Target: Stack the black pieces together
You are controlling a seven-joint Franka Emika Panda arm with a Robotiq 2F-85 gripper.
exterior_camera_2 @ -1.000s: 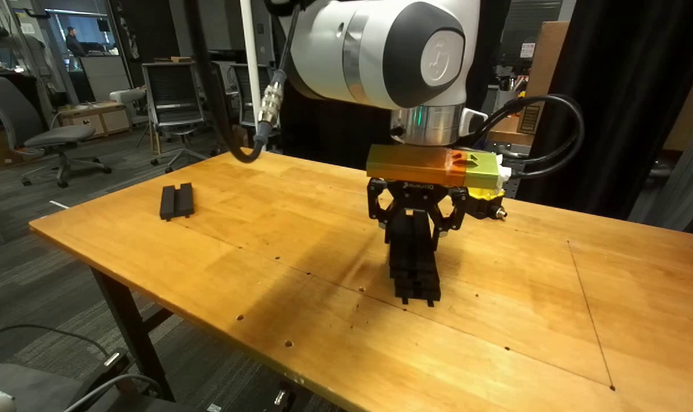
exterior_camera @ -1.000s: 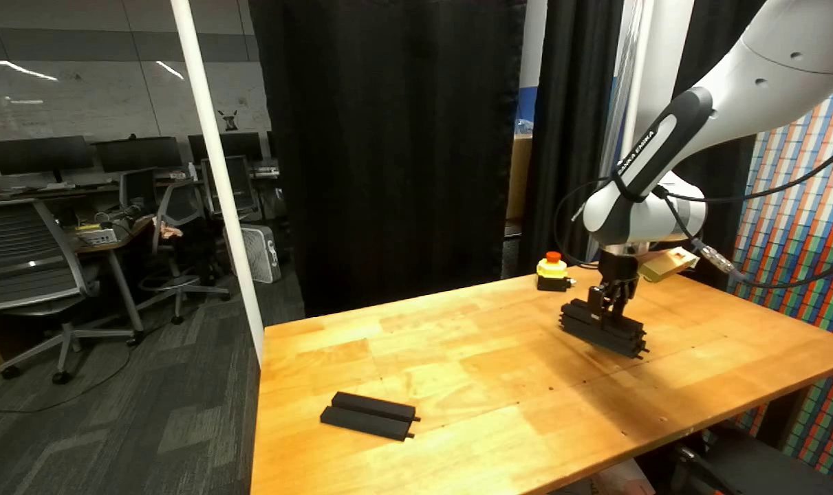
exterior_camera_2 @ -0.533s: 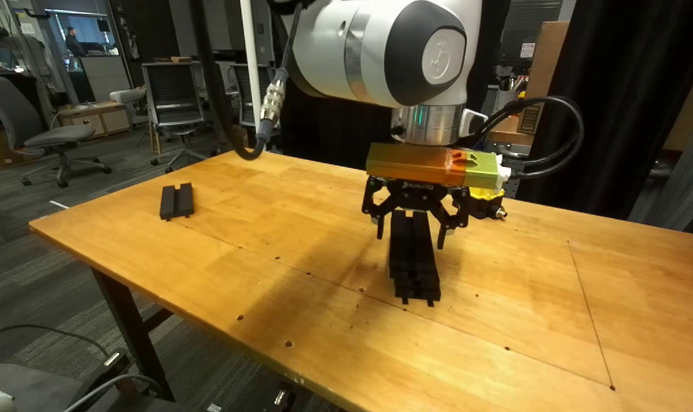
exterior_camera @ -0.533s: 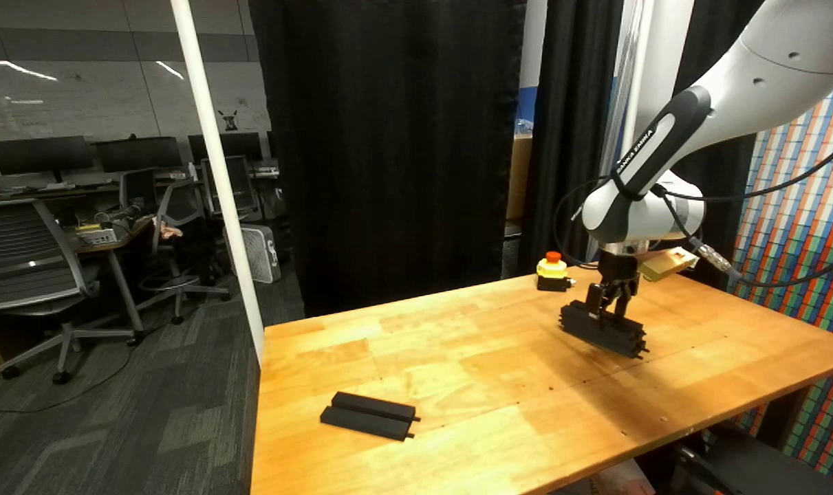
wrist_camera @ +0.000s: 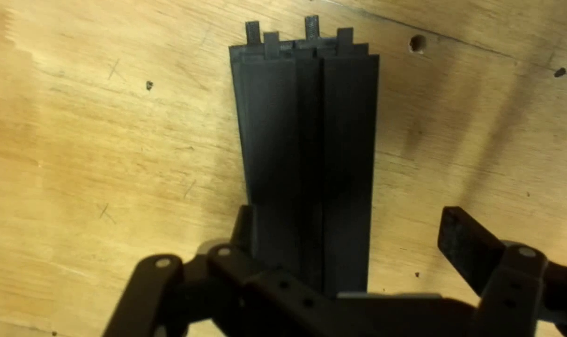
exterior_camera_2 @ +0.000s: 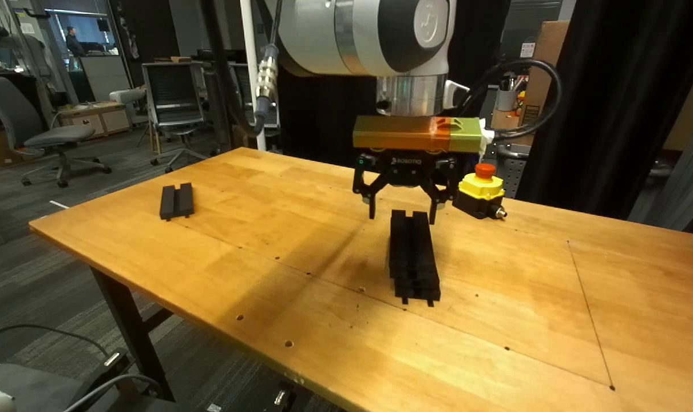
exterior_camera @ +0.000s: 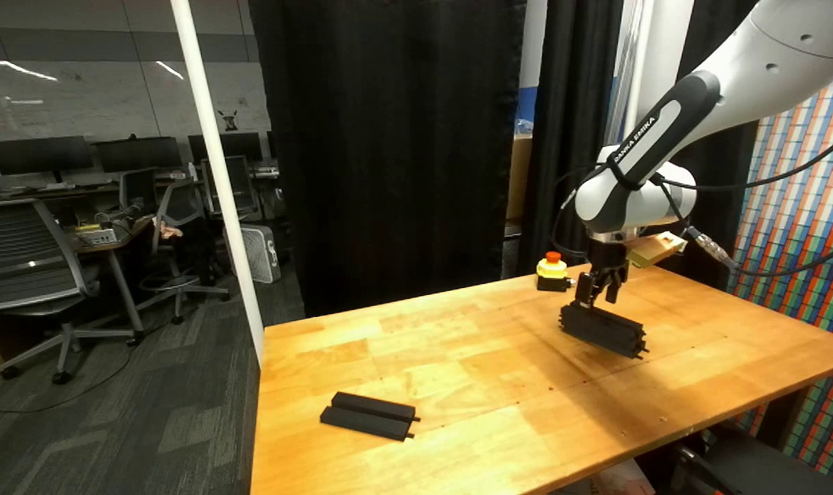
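Gripper (exterior_camera_2: 402, 219) hung above the black stack (exterior_camera_2: 422, 246), fingers wide apart, holding nothing; a placing step looked finished, and the next move seemed to call for fetching a loose piece (exterior_camera: 364, 422) across the table (exterior_camera: 471, 385); two such pieces lay there side by side, two topped the one stack, lower ones uncountable, and one red-and-yellow button (exterior_camera_2: 481, 189) stood near

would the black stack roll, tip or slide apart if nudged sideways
The black stack probably won't roll, being flat-sided. Its top pieces might slide, since the ends look staggered. Tipping seems unlikely, as everything lies lengthwise, not on end.
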